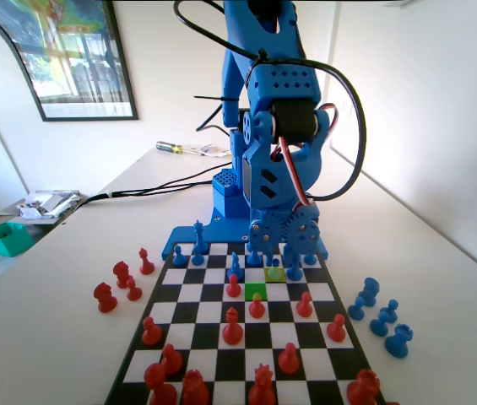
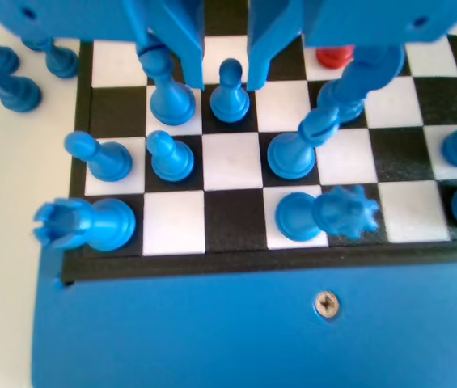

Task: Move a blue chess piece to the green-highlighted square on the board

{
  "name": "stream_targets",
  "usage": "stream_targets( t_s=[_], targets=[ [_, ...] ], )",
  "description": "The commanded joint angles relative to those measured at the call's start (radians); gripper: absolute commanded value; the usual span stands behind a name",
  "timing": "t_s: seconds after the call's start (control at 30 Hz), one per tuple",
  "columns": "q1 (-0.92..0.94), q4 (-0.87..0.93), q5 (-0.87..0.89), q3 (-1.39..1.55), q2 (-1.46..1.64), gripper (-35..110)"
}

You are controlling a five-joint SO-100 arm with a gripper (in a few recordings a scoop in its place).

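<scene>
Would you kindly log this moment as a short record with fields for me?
end effector: low over the board's blue end, jaws open on either side of a pawn
pawn: small blue pawn upright on a black square, between the jaws; contact cannot be told
target: green square unoccupied, red pawn just beyond it toward the camera
board: blue and red pieces standing
off board: captured blue pieces right, fixed view
</scene>
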Motion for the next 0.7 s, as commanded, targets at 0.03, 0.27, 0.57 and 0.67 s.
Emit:
stream_targets(
  t_s=[0.03, 0.27, 0.57, 0.67],
  targets=[
    [-0.020, 0.000, -0.011, -0.002, 0.018, 8],
    [-0.023, -0.005, -0.011, -0.003, 0.009, 8],
    [-0.018, -0.008, -0.021, -0.003, 0.003, 7],
    [-0.017, -0.011, -0.029, 0.002, 0.002, 6]
  ],
)
